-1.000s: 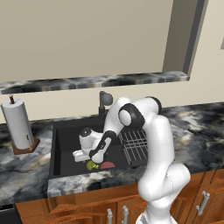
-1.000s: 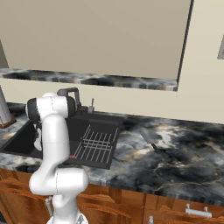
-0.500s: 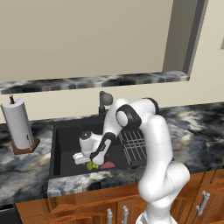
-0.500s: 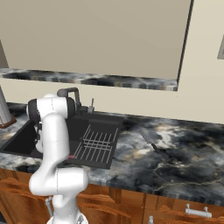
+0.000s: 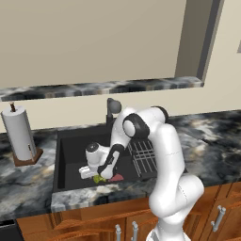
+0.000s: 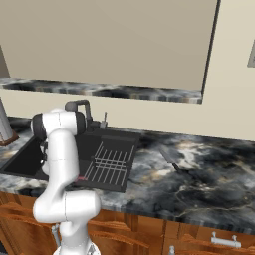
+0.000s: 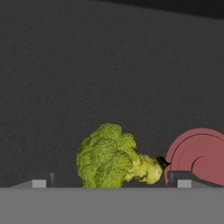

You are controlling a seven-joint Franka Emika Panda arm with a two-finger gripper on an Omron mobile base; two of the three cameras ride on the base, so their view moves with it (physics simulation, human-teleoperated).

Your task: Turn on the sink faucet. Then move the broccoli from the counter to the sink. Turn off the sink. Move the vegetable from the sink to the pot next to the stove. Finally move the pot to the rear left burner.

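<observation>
Hardly anything moved since earlier: arm still reaches down into the sink, hand maybe slightly lower. Left base view: claw [image 5: 100, 176] low in sink [image 5: 70, 148], over the broccoli [image 5: 98, 179], red disc [image 5: 116, 177] beside it; faucet [image 5: 111, 108] behind, towel roll [image 5: 19, 135] on desk [image 5: 23, 183]. Right base view: arm over sink [image 6: 22, 159], rack [image 6: 110, 163] to its right. Hand view: fingers [image 7: 38, 183] apart, broccoli [image 7: 114, 158] lying on the sink floor between them, stem touching the red disc [image 7: 199, 154].
</observation>
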